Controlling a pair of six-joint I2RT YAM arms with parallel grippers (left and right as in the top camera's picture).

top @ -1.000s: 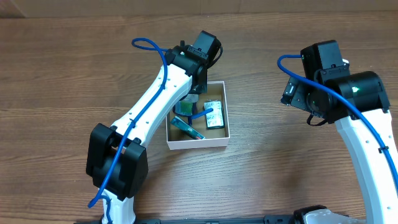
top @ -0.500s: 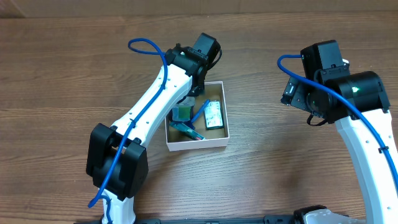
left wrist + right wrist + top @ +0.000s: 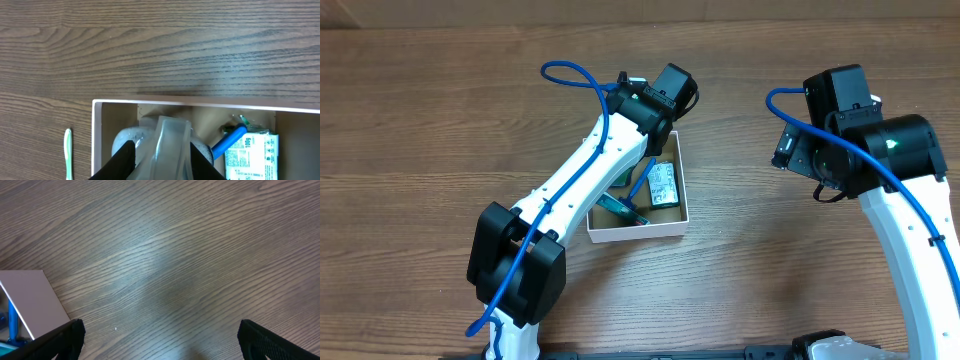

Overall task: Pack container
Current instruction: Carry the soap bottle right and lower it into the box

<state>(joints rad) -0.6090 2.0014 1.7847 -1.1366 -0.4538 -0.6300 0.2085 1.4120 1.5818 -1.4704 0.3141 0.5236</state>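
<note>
The container (image 3: 636, 232), a shallow white-walled box with a brown floor, sits at mid-table. It also shows in the left wrist view (image 3: 200, 103) and at the left edge of the right wrist view (image 3: 30, 295). My left gripper (image 3: 161, 162) is inside it, shut on a small clear bottle (image 3: 172, 145) with green liquid (image 3: 620, 181). In the overhead view the arm hides the fingers. The box also holds a white packet (image 3: 663, 186), a blue razor (image 3: 229, 142) and a green packet (image 3: 620, 210). My right gripper (image 3: 160, 340) is open and empty over bare table, to the right of the box.
A pale green and white toothbrush (image 3: 68, 152) lies on the wood just outside the box's left wall in the left wrist view. The right arm (image 3: 850, 140) stands at the right side of the wooden table (image 3: 440, 120).
My left arm has shifted slightly to the right, but its fingers have barely moved. The bottle has barely moved. The right arm has not moved.
</note>
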